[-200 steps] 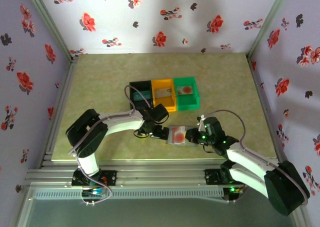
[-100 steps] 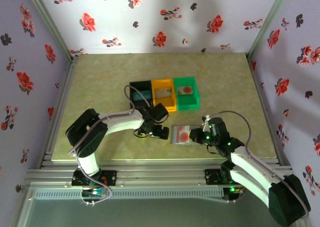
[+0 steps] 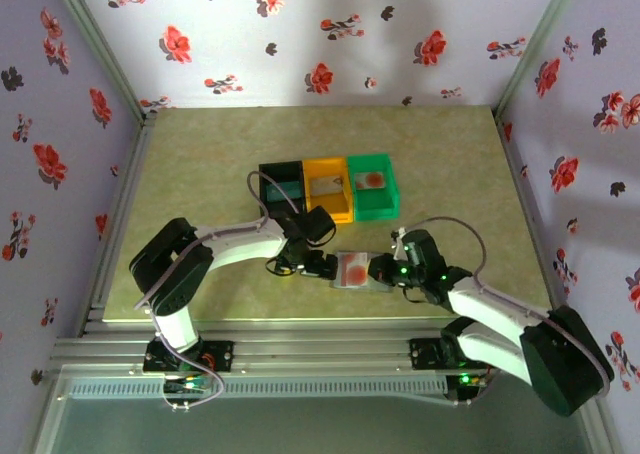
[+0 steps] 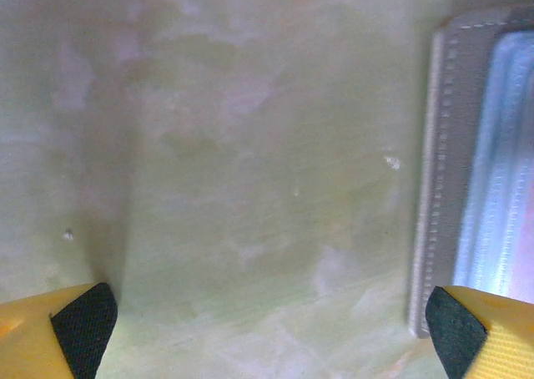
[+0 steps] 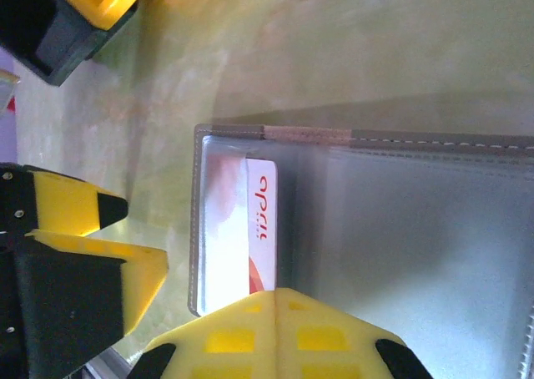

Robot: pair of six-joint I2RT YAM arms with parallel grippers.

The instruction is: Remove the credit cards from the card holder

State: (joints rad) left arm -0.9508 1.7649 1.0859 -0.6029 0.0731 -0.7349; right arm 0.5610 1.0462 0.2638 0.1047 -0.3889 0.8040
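Near the table's (image 3: 200, 174) front edge the card holder (image 3: 355, 271) lies open between the grippers: left gripper (image 3: 325, 267) spread wide just left of it, right gripper (image 3: 381, 270) pinched together over its right side, a credit card (image 5: 260, 220) in its pocket; coloured bins (image 3: 330, 214) sit beyond

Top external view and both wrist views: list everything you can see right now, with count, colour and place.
card holder: one, grey-silver, lying open on the table near its front edge, between the two tools
card in holder: one, white with red print, in the pocket nearest the left tool
bins: three, black, orange, green, side by side at mid-table
cards in bins: three, teal in the black bin, grey in the orange bin, pale with a red blot in the green bin
table: one, mottled olive
walls: pale, flowered, around the table
left tool: open, low over bare table beside the holder's edge
right tool: shut, at the holder's near edge; grip unclear
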